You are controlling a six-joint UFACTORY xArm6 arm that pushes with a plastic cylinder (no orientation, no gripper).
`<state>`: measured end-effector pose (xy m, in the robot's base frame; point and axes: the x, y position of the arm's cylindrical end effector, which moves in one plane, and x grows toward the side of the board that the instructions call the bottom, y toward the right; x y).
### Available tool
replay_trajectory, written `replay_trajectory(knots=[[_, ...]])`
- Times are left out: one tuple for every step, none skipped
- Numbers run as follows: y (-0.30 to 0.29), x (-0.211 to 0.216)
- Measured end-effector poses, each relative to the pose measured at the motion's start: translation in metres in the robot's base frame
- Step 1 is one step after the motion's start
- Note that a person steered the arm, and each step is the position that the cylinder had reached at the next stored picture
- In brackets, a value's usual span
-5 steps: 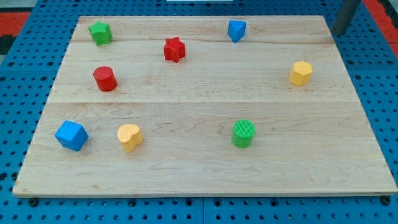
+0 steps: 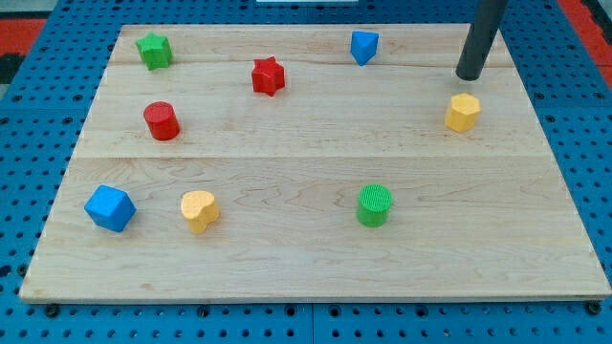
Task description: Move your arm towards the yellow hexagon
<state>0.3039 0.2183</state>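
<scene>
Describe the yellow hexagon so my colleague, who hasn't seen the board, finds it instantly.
Start at the wooden board's right edge, upper half. The yellow hexagon sits there, just below my tip. The other yellow block, heart-like, lies lower left.

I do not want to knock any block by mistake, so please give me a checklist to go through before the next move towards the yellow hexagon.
1. Target in view: the yellow hexagon lies near the view's right edge of the wooden board. Ok.
2. My tip in view: it is just above the hexagon in the view, slightly to its right. Ok.
3. Gap between tip and hexagon: small, no contact visible. Ok.
4. Path between them free of other blocks: ok.
5. Nearest other block, the blue block, lies well to the view's left of the tip. Ok.
6. No mix-up with the other yellow block, at the view's lower left: ok.
</scene>
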Motion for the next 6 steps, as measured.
replay_trajectory(knots=[[0.000,0.000],[-0.011,0.000],[-0.036,0.000],[-0.033,0.000],[0.012,0.001],[0.012,0.003]])
